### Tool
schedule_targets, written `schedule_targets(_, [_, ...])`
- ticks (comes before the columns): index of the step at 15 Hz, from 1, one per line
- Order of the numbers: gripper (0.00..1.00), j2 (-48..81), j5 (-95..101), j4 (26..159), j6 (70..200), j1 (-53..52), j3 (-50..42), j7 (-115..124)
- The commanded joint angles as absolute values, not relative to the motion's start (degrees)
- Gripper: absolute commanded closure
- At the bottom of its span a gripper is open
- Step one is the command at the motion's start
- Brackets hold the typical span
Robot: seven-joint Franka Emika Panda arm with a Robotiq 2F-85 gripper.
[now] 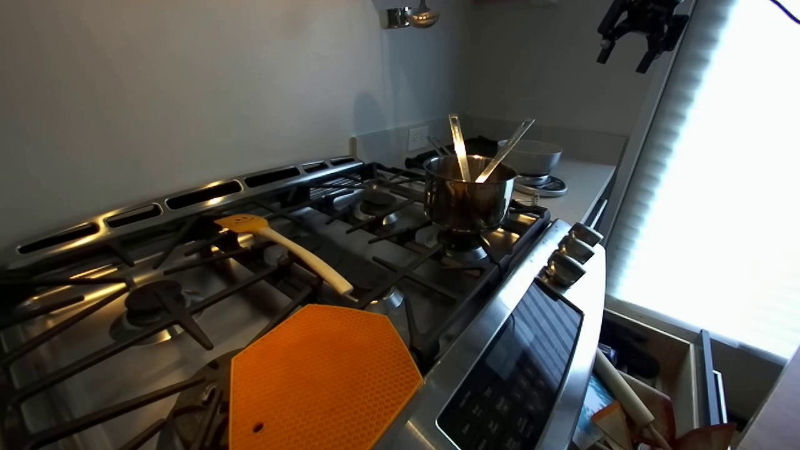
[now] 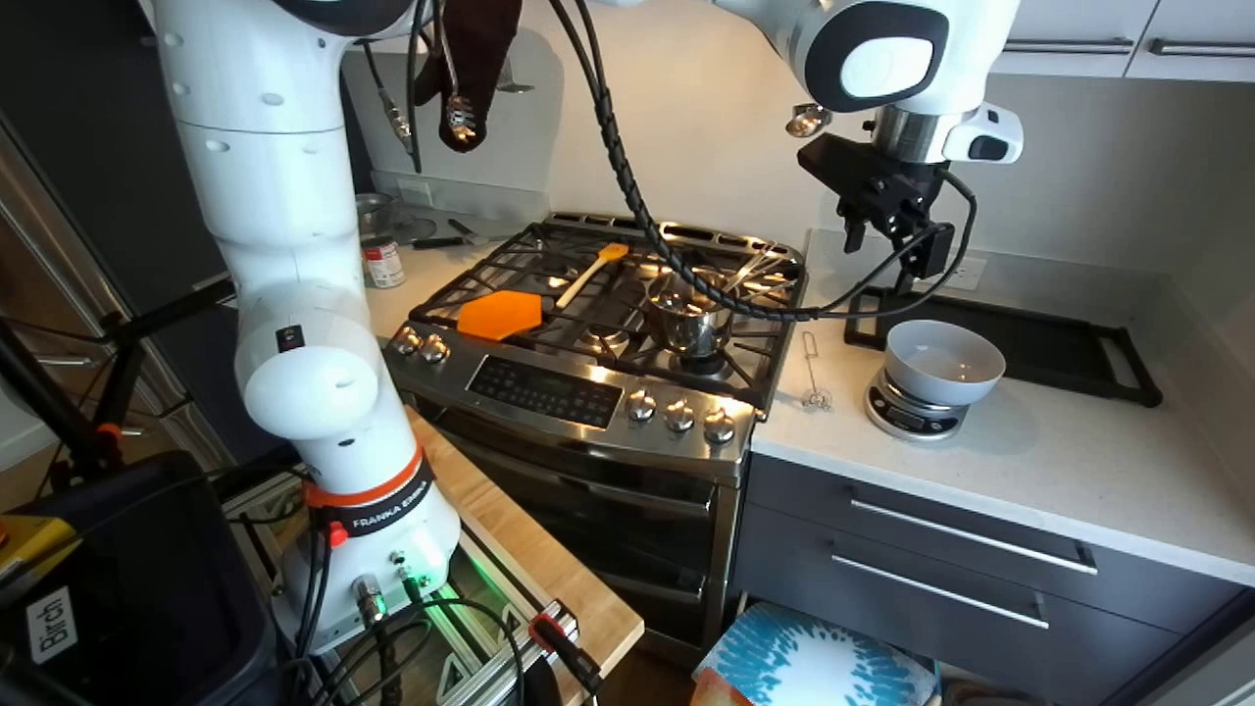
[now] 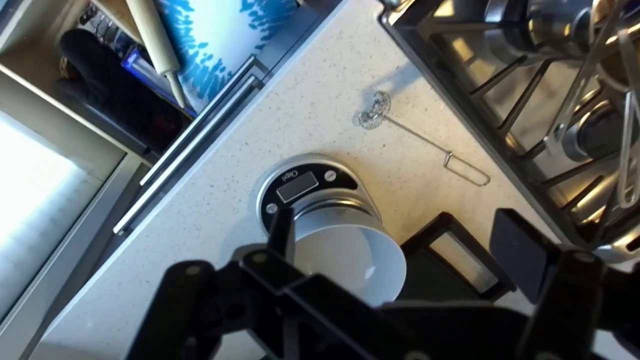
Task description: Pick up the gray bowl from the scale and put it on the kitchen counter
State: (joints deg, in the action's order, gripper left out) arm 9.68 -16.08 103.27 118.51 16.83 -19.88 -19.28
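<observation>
Black claw [image 1: 623, 60] spread and empty, I have lifting and placing left: the round pale-gray bowl [image 2: 943, 363] sits atop the silver-black scale [image 2: 912, 420], not the speckled white tabletop [image 3: 315, 127].

gray bowl [image 2: 944, 365]: round, plain pale gray, smooth, upright w/ open rim up, sm lt reflection on inner surface; sits on top of scale [image 2: 912, 422], touching, hides part of it; kitchen counter [image 2: 1069, 471]: lt gray-white, flat, fine specks in wrist view, runs under scale + spreads out around it, front edge near scale
</observation>
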Motion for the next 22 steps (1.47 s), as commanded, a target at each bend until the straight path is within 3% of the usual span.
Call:
schedule_targets(1, [0.0,18.7,-16.5,96.4,124.3,19.3,-17.9,-16.1])
schedule_targets(22, [0.0,58.9,-17.5,52.7,120.5,29.8,-11.4,5.3])
